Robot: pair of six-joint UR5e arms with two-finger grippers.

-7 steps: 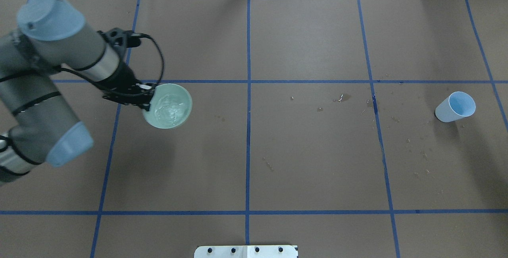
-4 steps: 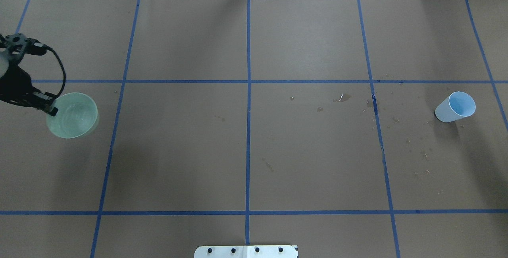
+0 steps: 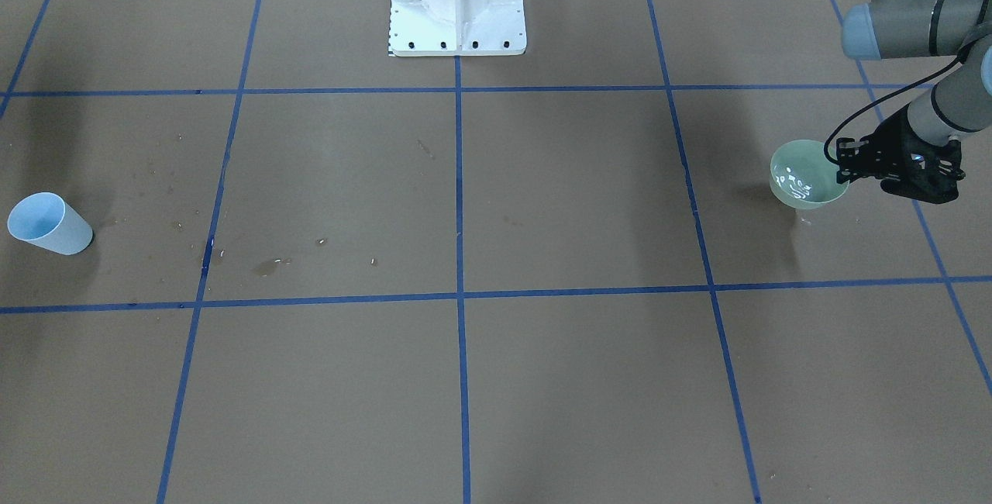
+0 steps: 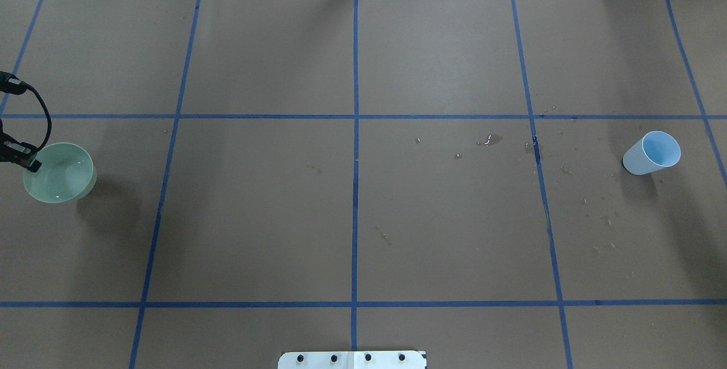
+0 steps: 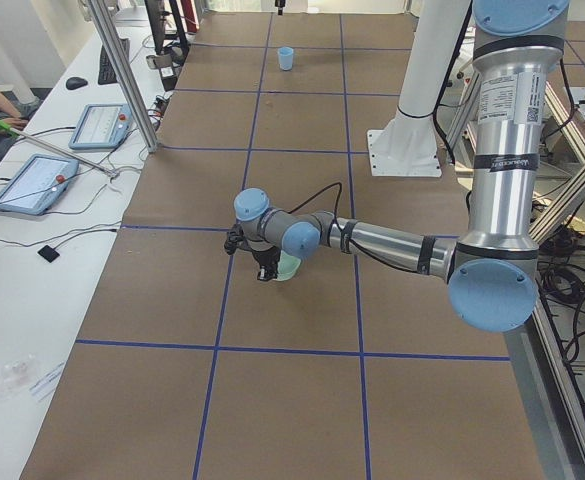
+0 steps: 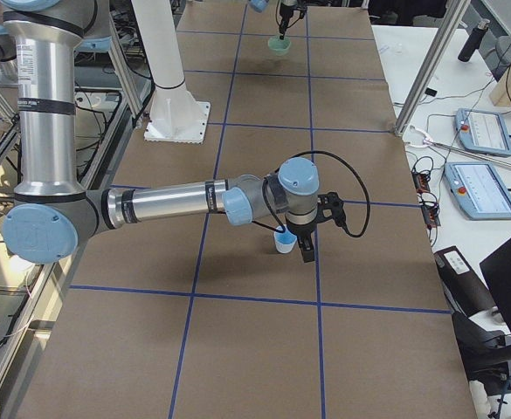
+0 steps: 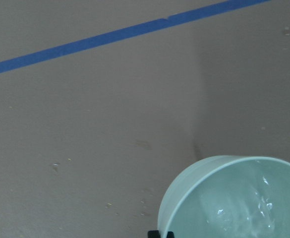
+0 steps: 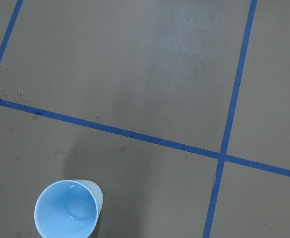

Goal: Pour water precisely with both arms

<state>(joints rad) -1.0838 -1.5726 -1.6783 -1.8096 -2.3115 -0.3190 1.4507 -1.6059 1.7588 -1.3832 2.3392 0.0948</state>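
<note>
The left gripper [image 3: 843,170] pinches the rim of the pale green bowl [image 3: 802,177] at the table's far left end, and the bowl appears to hang just clear of the brown paper [image 4: 352,216]. The water [image 7: 246,208] lies in the bottom of the bowl and shows as ripples and whitish glints. The blue cup [image 4: 652,153] stands upright at the opposite end, well apart from the bowl. The right gripper [image 6: 305,247] shows only in the right-side view, close beside the cup, and its fingers are spread. Hazards:

- A grip on one side of the rim may let the bowl pivot under its load.
- Rippled water may slosh over the rim if travel is abrupt.
- The wide, spoutless rim may send the stream past the cup's narrow mouth or down the bowl's outer wall.
- A light cup, if unsecured, may topple when touched.

Wet spots [image 4: 491,140] already mark the paper.
</note>
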